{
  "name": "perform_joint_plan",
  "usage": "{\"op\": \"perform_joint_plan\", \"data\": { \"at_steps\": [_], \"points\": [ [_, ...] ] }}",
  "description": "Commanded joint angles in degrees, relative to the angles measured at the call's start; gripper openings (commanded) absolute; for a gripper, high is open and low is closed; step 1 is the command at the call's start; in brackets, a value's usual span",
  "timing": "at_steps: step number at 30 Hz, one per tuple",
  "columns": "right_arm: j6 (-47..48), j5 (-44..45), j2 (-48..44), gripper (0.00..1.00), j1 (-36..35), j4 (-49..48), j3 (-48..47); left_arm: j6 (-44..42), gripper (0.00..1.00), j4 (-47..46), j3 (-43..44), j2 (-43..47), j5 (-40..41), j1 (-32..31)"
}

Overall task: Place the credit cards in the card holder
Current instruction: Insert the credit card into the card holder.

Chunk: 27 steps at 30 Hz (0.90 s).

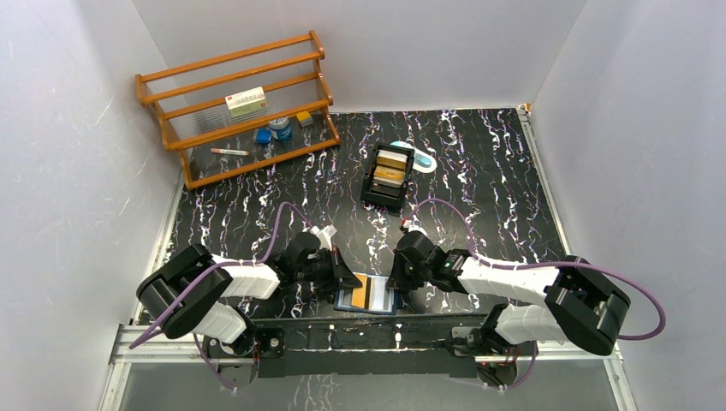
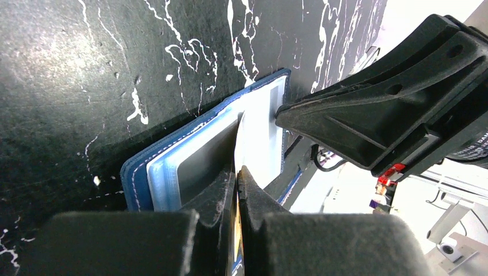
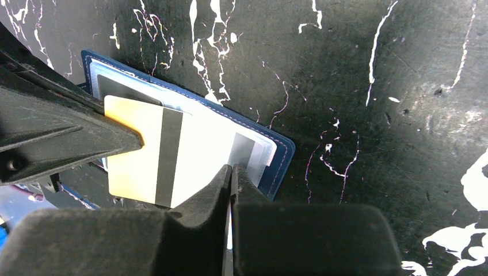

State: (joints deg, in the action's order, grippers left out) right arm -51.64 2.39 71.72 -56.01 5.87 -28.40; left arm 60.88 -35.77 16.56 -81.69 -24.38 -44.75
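Observation:
The navy card holder (image 1: 383, 301) lies open at the table's near edge, between my two grippers. A gold credit card (image 3: 138, 155) with a dark stripe lies across its light-blue pockets, its right end under a clear pocket. My left gripper (image 2: 237, 169) is shut on that card's left edge, and the card's thin gold edge shows between the fingers. My right gripper (image 3: 231, 168) is shut at the card holder's (image 3: 282, 152) right-hand pocket. More credit cards (image 1: 391, 163) sit stacked in a black tray (image 1: 381, 193) farther back.
A wooden rack (image 1: 235, 103) stands at the back left with a white box (image 1: 246, 101) and small items on it. A white-and-teal object (image 1: 421, 159) lies behind the tray. The metal rail (image 1: 368, 330) runs just below the card holder.

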Motion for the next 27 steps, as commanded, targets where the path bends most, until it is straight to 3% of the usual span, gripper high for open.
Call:
{"op": "perform_joint_plan", "data": {
  "at_steps": [1,15,27],
  "points": [
    [0.8,2.0,0.3,0.11,-0.5,2.1,0.2,-3.5,0.0,1.1,0.6,-1.4,1.8,-0.6],
    [-0.5,2.4,-0.7,0.1,-0.4,1.7,1.2,-3.8,0.0,6.9,0.9,0.8,8.7,-1.6],
    [-1.8,2.0,-0.9,0.1,-0.4,0.3,2.0,-4.4,0.0,2.8,-0.7,2.6,9.4,-2.5]
  ]
}}
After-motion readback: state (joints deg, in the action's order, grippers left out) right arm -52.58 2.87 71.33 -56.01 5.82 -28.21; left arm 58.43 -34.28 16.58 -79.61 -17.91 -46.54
